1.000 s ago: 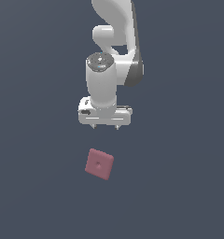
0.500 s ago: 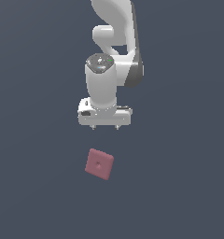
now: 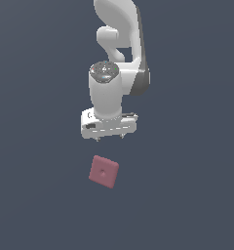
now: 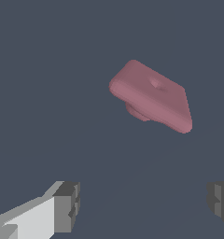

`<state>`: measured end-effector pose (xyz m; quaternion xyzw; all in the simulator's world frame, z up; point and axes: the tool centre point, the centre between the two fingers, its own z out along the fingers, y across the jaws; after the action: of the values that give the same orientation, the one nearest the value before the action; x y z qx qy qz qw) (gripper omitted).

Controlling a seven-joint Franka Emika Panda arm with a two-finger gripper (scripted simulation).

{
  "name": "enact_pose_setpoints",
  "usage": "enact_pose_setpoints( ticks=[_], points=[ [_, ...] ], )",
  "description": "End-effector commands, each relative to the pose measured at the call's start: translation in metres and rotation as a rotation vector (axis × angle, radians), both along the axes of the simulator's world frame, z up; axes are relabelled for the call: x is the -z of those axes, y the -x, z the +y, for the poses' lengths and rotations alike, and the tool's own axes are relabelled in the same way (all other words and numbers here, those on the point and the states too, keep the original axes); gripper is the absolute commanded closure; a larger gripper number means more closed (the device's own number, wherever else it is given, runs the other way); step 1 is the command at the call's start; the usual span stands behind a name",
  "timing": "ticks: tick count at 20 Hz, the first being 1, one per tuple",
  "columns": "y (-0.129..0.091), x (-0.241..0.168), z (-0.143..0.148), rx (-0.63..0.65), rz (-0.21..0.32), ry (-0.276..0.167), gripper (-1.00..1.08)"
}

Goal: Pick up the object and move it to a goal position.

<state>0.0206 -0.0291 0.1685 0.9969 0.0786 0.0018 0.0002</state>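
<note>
The object [image 3: 104, 171] is a small dusky pink-red block with rounded edges and a tiny dot on its upper face, lying on the dark grey floor. In the wrist view the object [image 4: 151, 95] looks flat and slab-like, turned at an angle. My white gripper [image 3: 109, 138] hangs above the floor, a short way beyond the object in the exterior view and clear of it. Its two grey fingertips [image 4: 67, 207] stand wide apart with nothing between them, so the gripper [image 4: 144, 205] is open.
The white arm [image 3: 120, 58] rises above the gripper toward the top of the exterior view. A plain dark grey floor [image 3: 187, 195] surrounds the object on all sides.
The gripper has turned slightly about its vertical axis and shifted a little toward the object. The object has not moved.
</note>
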Motion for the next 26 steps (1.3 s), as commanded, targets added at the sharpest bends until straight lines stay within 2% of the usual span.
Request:
enact_pose_setpoints(
  ticks=[1, 26],
  points=[
    [-0.006, 0.002, -0.001, -0.063, 0.001, 0.002, -0.92],
    [-0.064, 0.032, -0.013, -0.746, 0.008, 0.007, -0.92]
  ],
)
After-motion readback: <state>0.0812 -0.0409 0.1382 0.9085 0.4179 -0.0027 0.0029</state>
